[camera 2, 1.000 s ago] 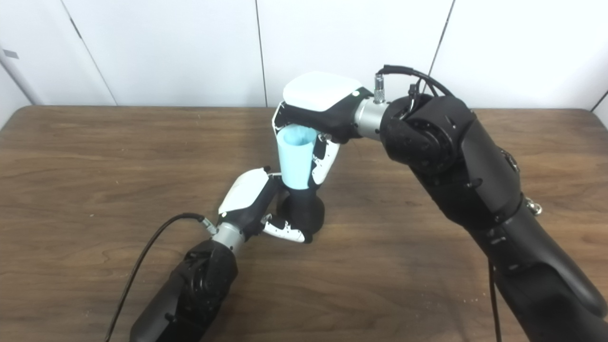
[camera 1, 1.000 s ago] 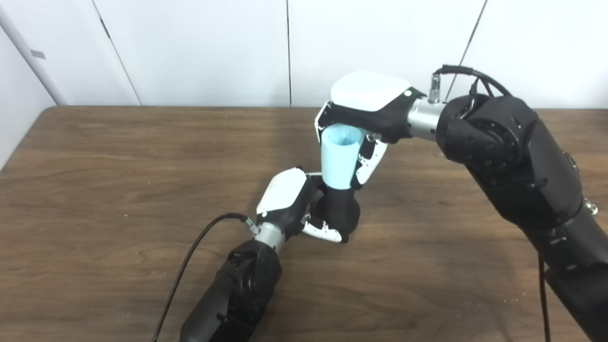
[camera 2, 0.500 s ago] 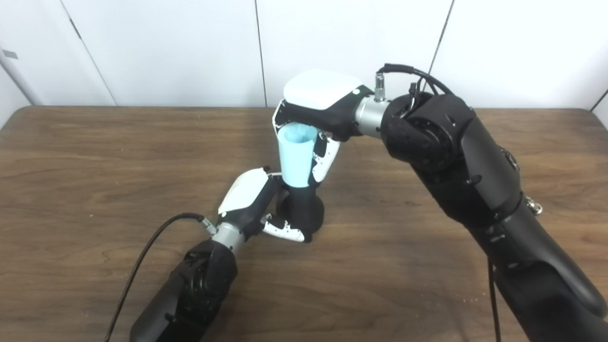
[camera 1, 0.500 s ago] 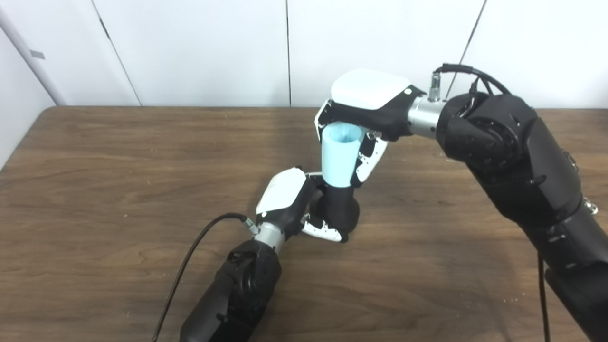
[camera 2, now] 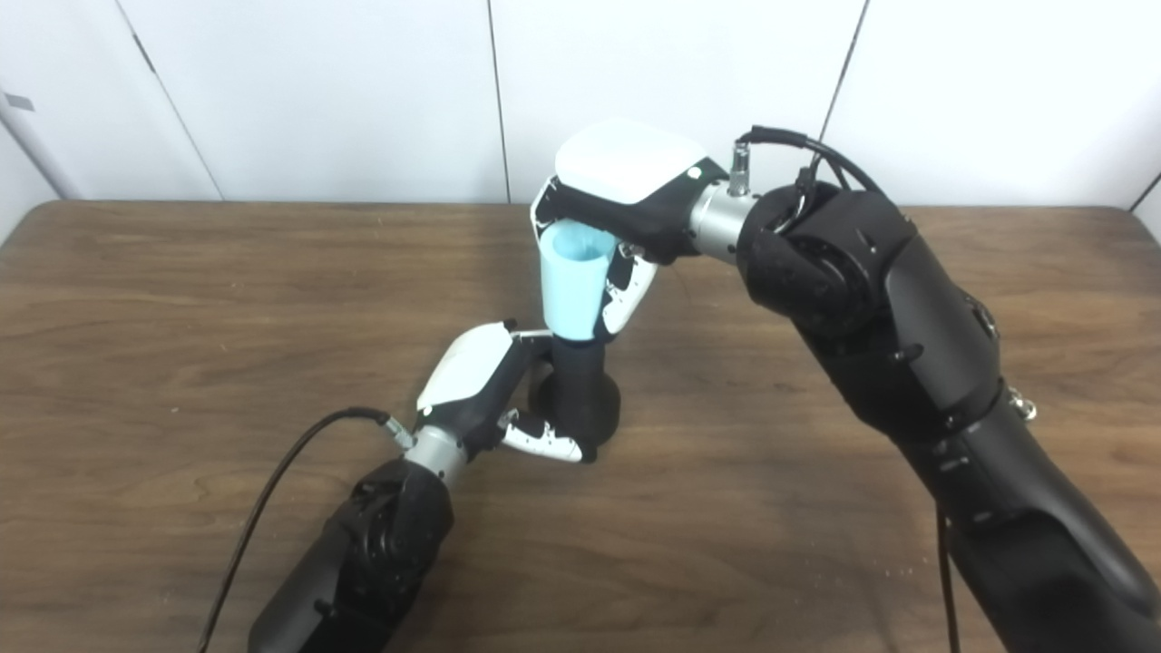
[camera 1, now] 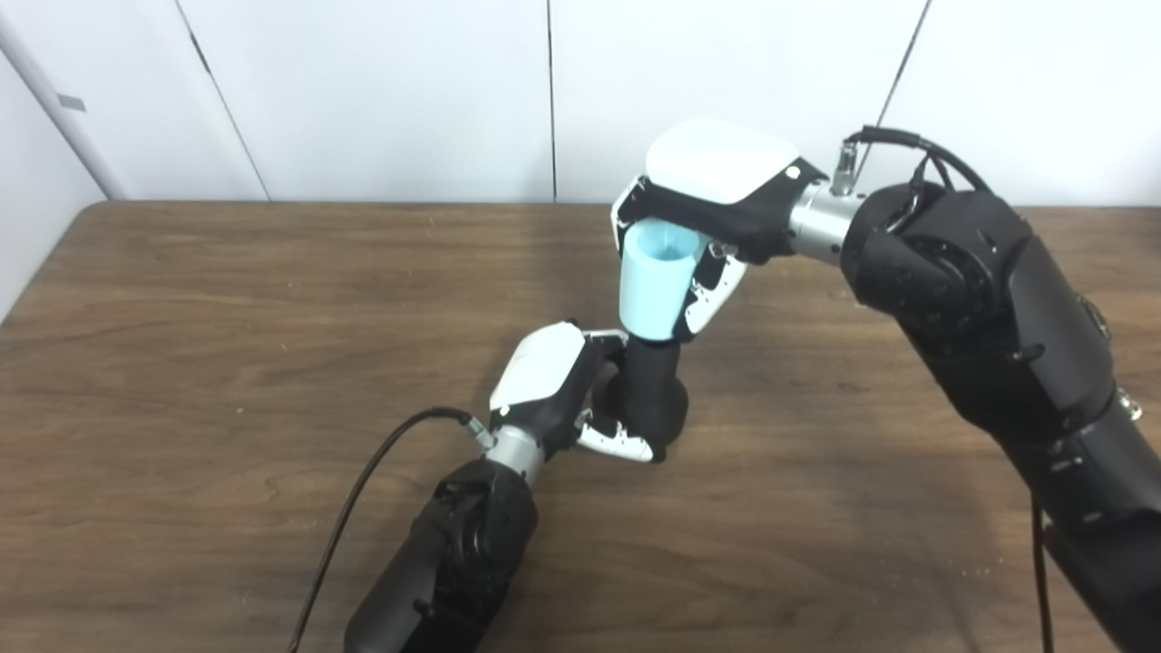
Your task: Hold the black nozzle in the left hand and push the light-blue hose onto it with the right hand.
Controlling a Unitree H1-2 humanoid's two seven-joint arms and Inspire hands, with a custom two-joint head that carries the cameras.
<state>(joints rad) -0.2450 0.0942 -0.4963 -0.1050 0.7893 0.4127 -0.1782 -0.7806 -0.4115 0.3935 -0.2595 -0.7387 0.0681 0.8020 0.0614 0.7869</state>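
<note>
Both robot hands met mid-surface (camera 1: pixel 181 299), far from every edge. Left robot hand (camera 1: pixel 562 381) gripped the upright black nozzle (camera 1: pixel 648 390); right robot hand (camera 1: pixel 707 204) clutched the light-blue hose (camera 1: pixel 653 290), its lower end over the nozzle's top.

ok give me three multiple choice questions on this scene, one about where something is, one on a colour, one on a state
1. Where is the black nozzle?
A. hanging off the table's left edge
B. standing on the wooden table in the left hand
C. lying flat by the far wall

2. What colour is the hose?
A. light blue
B. red
C. yellow

3. What state is the right hand in?
A. open and resting flat on the table
B. closed on nothing
C. closed around the hose, holding it upright over the nozzle

Answers
1. B: the nozzle's wide base sits on the tabletop with the left hand's fingers wrapped around it.
2. A: the tube is pale blue against the black nozzle.
3. C: the fingers wrap around the hose, whose lower end meets the nozzle's neck.
</note>
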